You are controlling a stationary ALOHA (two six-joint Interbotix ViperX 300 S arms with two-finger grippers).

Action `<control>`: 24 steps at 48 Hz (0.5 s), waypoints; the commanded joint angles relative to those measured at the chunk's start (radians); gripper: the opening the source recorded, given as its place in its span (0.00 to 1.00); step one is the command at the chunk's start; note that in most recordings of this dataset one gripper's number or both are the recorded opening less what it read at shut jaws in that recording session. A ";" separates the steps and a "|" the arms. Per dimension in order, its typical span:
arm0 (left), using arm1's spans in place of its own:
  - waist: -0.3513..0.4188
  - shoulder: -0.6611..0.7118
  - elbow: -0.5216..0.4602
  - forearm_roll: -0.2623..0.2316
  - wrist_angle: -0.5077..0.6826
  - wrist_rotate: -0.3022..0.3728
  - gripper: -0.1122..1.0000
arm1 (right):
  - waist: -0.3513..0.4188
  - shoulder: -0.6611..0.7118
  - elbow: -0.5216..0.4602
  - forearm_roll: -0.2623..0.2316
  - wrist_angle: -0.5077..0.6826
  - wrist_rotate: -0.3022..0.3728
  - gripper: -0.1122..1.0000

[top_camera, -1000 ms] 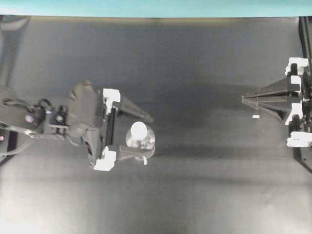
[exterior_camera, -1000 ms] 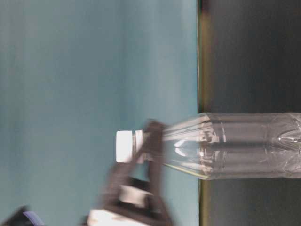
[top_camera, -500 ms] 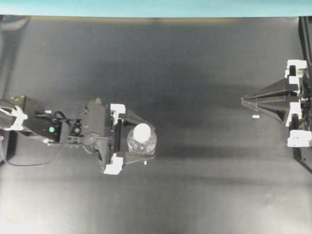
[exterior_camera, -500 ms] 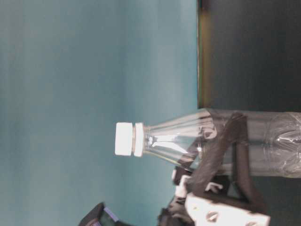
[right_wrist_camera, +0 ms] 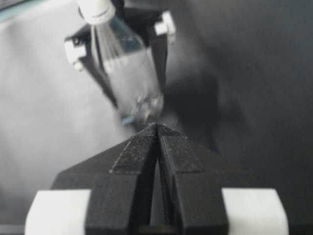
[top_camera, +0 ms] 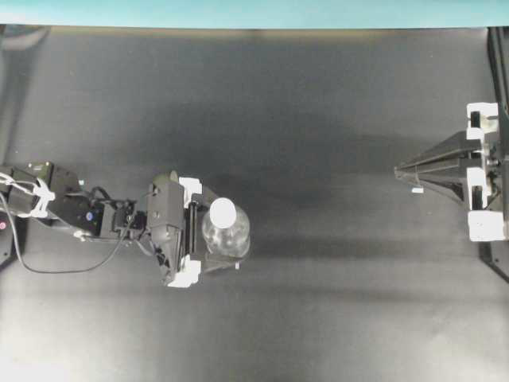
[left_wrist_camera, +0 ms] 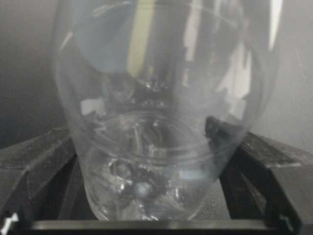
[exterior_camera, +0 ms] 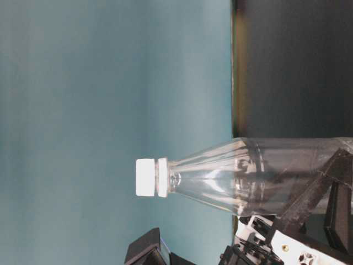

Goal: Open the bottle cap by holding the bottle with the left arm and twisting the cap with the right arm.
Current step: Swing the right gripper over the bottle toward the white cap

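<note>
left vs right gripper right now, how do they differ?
Left gripper has its jaws spread on either side of the bottle; right gripper has its jaws shut on nothing. Left sits at the bottle's lower body; right hangs far off by the table edge, pointing toward it. Both have black fingers and white blocks.

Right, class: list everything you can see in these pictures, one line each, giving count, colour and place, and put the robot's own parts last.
bottle: one, clear plastic, upright left of centre on the table.
cap: one, white, on the bottle's neck.
tags: two, small and white, on the table, one near the right gripper and one beside the bottle.
table: one, black, under everything.
backdrop: one, teal, behind the table's far edge.
left gripper: one, black with white blocks, fingers either side of the bottle's body.
right gripper: one, black with white blocks, shut, at the table's right edge, far from the bottle.
</note>
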 commanded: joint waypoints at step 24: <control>-0.005 -0.003 -0.017 0.003 -0.044 0.012 0.85 | 0.025 0.460 -0.595 0.054 0.716 0.282 0.63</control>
